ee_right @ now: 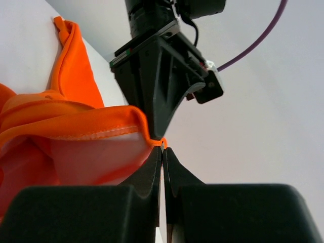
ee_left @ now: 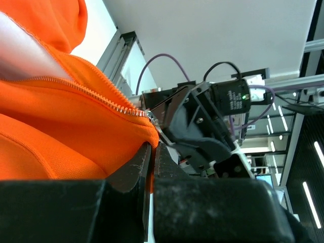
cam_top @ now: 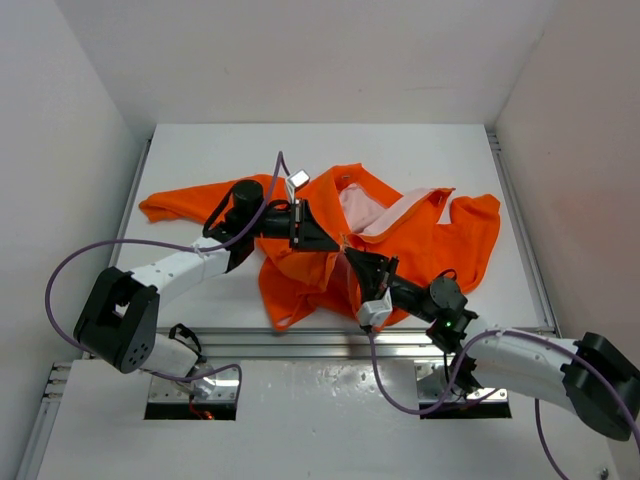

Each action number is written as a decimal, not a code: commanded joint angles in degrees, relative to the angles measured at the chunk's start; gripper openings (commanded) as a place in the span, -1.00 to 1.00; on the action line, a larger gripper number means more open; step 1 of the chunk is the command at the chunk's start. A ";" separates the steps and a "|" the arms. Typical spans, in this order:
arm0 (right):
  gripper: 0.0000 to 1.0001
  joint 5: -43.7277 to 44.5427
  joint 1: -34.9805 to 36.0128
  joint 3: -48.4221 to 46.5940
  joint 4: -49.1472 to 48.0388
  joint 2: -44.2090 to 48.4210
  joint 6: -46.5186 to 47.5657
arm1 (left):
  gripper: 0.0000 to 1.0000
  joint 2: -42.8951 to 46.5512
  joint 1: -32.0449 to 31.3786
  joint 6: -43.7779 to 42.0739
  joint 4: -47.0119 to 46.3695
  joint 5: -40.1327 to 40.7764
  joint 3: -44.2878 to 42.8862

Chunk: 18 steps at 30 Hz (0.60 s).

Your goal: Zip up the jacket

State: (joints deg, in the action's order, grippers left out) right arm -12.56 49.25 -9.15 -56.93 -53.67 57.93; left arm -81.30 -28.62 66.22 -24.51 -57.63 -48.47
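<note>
The orange jacket (cam_top: 420,235) lies crumpled on the white table, its pale lining (cam_top: 362,208) showing near the collar. My left gripper (cam_top: 333,240) is shut on an orange fabric edge right beside the end of the light zipper (ee_left: 91,94); the pinch shows in the left wrist view (ee_left: 152,148). My right gripper (cam_top: 352,258) faces it from the near side, tip to tip. It is shut on the zipper's metal pull, with a small metal sliver showing at the pinch (ee_right: 163,147). The two grippers almost touch above the jacket's middle.
The white table (cam_top: 200,150) has a metal rail (cam_top: 300,340) along its near edge and white walls on three sides. One sleeve (cam_top: 175,205) stretches to the left. Purple cables (cam_top: 70,270) loop off both arms.
</note>
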 commanded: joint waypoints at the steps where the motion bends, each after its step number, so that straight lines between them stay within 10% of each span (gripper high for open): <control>1: -0.99 -2.20 0.23 -1.66 -2.75 2.07 -3.34 | -1.00 0.79 -0.56 -3.53 0.95 -1.44 -2.42; 18: -0.99 3.07 -1.44 -21.96 51.98 12.63 -43.66 | -1.00 3.77 -1.79 -34.29 18.97 1.29 -5.32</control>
State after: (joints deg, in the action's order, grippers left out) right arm -10.44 48.73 -26.24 -14.79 -41.43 27.22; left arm -80.84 -30.02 41.85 -8.51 -57.23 -51.94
